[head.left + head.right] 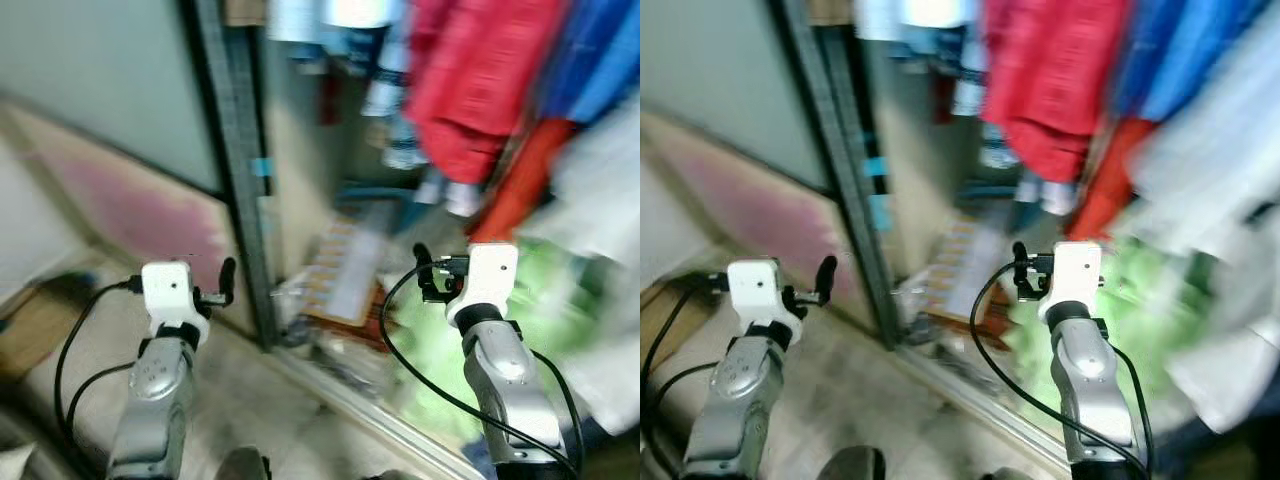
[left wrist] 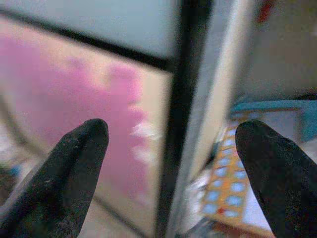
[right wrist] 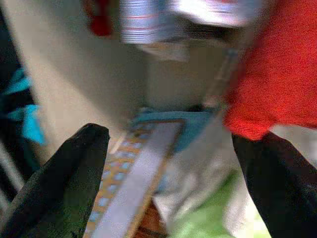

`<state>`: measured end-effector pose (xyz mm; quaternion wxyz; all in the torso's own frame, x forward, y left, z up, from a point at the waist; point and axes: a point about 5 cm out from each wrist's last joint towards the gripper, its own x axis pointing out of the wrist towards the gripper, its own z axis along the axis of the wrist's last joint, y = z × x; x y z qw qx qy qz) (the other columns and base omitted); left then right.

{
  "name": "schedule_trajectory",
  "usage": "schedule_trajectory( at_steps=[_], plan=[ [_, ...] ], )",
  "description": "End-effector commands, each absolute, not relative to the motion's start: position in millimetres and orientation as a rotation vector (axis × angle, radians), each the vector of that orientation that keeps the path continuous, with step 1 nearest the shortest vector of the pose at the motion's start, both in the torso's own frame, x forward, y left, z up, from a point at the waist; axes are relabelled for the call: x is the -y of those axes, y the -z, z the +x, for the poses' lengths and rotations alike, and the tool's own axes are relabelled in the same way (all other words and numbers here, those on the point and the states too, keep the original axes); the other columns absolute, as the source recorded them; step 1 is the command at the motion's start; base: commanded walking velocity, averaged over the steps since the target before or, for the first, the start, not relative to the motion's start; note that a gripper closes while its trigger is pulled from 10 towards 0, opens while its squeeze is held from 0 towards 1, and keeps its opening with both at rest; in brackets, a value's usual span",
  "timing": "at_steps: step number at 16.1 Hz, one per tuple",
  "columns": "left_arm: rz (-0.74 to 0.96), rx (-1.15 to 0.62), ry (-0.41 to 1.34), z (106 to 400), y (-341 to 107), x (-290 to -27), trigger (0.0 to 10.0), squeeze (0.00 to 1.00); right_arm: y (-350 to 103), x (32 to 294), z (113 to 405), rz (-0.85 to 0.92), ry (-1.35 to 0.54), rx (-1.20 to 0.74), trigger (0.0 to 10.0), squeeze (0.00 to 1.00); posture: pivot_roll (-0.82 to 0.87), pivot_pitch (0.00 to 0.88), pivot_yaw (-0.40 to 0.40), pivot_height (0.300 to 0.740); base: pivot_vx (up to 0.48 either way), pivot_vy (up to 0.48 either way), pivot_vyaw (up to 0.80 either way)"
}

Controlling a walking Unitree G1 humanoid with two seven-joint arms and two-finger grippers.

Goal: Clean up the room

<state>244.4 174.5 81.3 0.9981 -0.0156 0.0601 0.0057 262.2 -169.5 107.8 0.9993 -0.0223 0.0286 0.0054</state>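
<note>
I am facing an open wardrobe, and the head views are smearing as I go; my left gripper is hanging at about eight o'clock in front of the dark door frame, its fingers spread wide with nothing between them; my right gripper is riding at about four o'clock, equally wide and empty, pointing into the wardrobe's low interior.

Nothing is in hand, so I am judging what to tidy from what is lying there; at roughly six o'clock from the hanging red garment an orange patterned box is lying tilted on the wardrobe floor just past the frame, and a soft green heap, too blurred to name, is sitting beside it under my right wrist.

The box is looking flat, stiff and probably light; I would be taking it across a short edge, not the broad face, since its printed surface is likely slick; the green heap seems limp, so a pinch into a fold should be holding it, though it may be dragging neighbours along.
</note>
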Motion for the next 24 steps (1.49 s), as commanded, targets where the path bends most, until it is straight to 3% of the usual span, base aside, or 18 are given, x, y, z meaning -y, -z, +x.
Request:
schedule_trajectory(
  at_steps=[1,7,9,14,17,24],
  plan=[
    [-0.009,-0.139,-0.022,239.8,-80.0,-177.4,10.0,0.00,-110.3,172.6,262.6,-0.055,0.002,-0.038,10.0,0.00,0.04,0.000,-0.017,0.740,0.000,0.000,0.80],
    [0.098,-0.124,0.003,237.8,-81.3,-184.1,10.0,0.00,-88.2,173.3,241.7,-0.050,0.020,-0.111,10.0,0.00,0.05,0.000,-0.016,0.740,0.000,0.000,0.80],
    [0.102,-0.146,0.004,245.5,-82.0,-191.1,10.0,0.00,-82.0,173.3,240.4,-0.014,0.055,-0.135,10.0,0.00,0.03,0.000,0.033,0.740,0.000,0.000,0.80],
    [0.054,-0.075,0.070,261.6,-99.5,-171.9,10.0,0.00,-103.0,182.1,248.2,-0.007,0.064,-0.048,10.0,0.00,-0.02,0.000,0.082,0.740,0.000,0.000,0.80],
    [0.065,-0.072,-0.025,256.3,-89.0,-181.9,10.0,0.00,-90.1,173.3,239.6,-0.049,0.020,-0.081,10.0,0.00,0.00,0.000,0.014,0.740,0.000,0.000,0.18],
    [0.015,-0.100,-0.014,245.7,-88.0,-165.3,10.0,0.00,-92.7,165.7,242.0,-0.057,-0.095,-0.102,10.0,0.00,0.05,0.000,-0.100,0.740,0.000,0.000,0.45]
  ],
)
